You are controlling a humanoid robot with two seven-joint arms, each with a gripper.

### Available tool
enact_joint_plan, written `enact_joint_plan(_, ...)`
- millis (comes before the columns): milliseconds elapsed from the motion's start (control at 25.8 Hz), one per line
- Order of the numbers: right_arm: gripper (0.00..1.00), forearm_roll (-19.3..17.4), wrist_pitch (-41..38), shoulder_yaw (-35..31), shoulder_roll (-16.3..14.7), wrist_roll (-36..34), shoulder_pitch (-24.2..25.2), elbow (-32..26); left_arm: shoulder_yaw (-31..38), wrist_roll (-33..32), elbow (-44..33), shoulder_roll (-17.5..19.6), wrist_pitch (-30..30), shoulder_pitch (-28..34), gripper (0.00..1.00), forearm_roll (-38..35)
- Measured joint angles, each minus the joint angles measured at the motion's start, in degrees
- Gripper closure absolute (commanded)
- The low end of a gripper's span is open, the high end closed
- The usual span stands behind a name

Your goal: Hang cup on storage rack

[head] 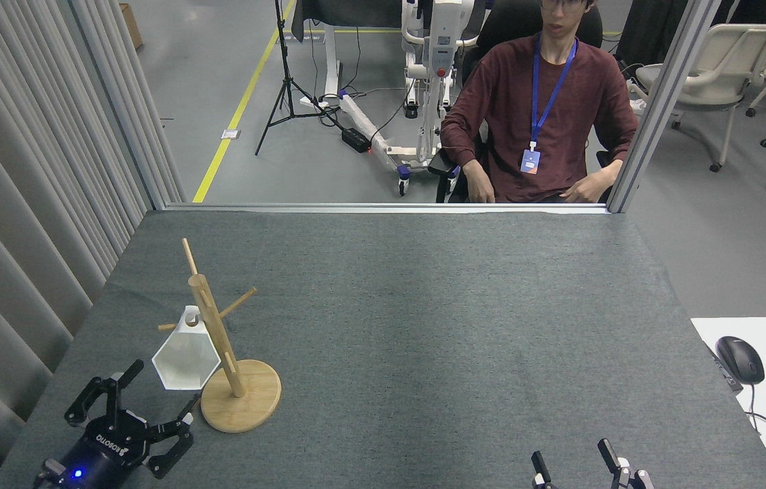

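While its fingers stand spread apart with nothing between them, the left claw (pixel 128 411) sits low at the near left corner of the tabletop (pixel 424 326), its black body showing a small blue light. Just beyond its fingertips, and apart from them, hangs the cup (pixel 186 356): its white faceted rim tilts toward the claw and its small loop handle, at the top, is threaded on a thin peg that sticks out to the left from the post. That post belongs to the storage rack (pixel 216 339), a light wooden mug tree whose round disc base rests flat on the grey tabletop just right of the cup. Two more pegs angle upward from the post, one toward the far left and one to the right, both bare.

Far off at the near right edge, only the dark fingertips of the right claw (pixel 573 462) show; they stand apart, empty. Right of the tabletop a black mouse (pixel 739 358) lies on a white surface. Beyond the far edge a person (pixel 539 109) in a maroon top with a blue lanyard sits in a chair.
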Motion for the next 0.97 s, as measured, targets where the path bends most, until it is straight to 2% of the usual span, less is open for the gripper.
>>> enact_joint_plan(232,0.02,0.00,-0.51,0.03,-0.06,-0.01,0.38,-0.30,1.69,-0.05,-5.38,-1.23,0.00,6.43,0.00,2.96)
enact_joint_plan(426,0.02,-0.12,-1.64,-0.29,0.30,-0.78,3.21,-2.51,3.63,-0.26,-8.33,-4.29,0.07,11.80,0.00,5.51)
enact_joint_plan(696,0.02,-0.41,-1.64,-4.47,1.50,-1.13,6.98,-4.26,7.84,-0.28,-10.97,-7.75,0.20,18.66,0.00,9.30)
enact_joint_plan(967,0.02,-2.61,-1.48,-7.51,1.19,-1.27,9.13,-4.88,10.65,-1.12,-11.21,-8.30,3.11,20.47,0.00,12.02)
